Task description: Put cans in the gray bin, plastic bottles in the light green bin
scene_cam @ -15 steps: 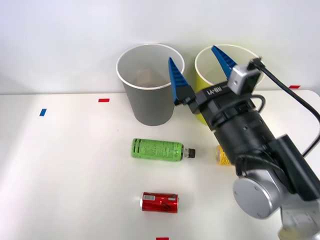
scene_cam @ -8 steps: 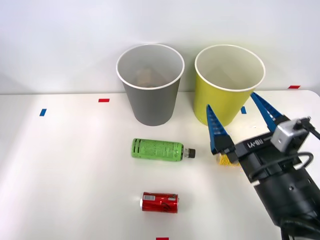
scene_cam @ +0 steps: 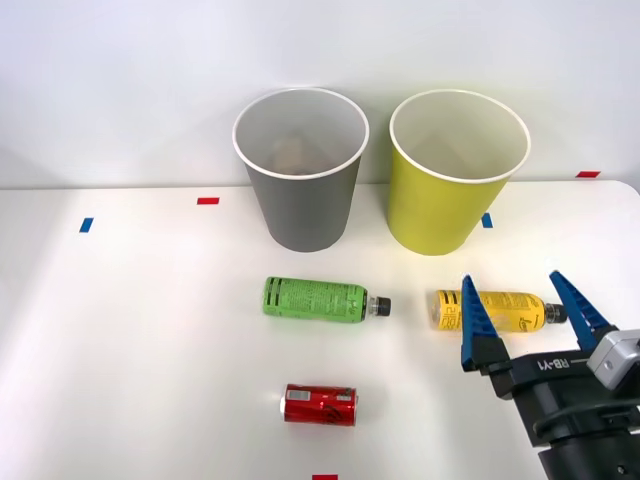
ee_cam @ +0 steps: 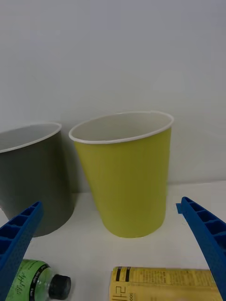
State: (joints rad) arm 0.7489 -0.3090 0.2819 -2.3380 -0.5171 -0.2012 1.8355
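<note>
Hand (scene_cam: 527,309) spread wide, holding nothing | yellow-label bottle (scene_cam: 495,310) lying flat, black print, well below its fingers

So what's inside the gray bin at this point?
Looking into the gray bin from the front, its white inner wall shows a faint brownish shape low at the back; what it is cannot be told. The near rim hides the bottom.

On your table (scene_cam: 120,340), the gray bin (scene_cam: 300,190) stands at eleven o'clock with the light green bin (scene_cam: 455,190) just beside it at one. Nearer you lie two bottles on their sides, one (scene_cam: 315,299) at centre, the other (scene_cam: 495,310) at three. A can (scene_cam: 319,405) lies at six, well apart.
</note>
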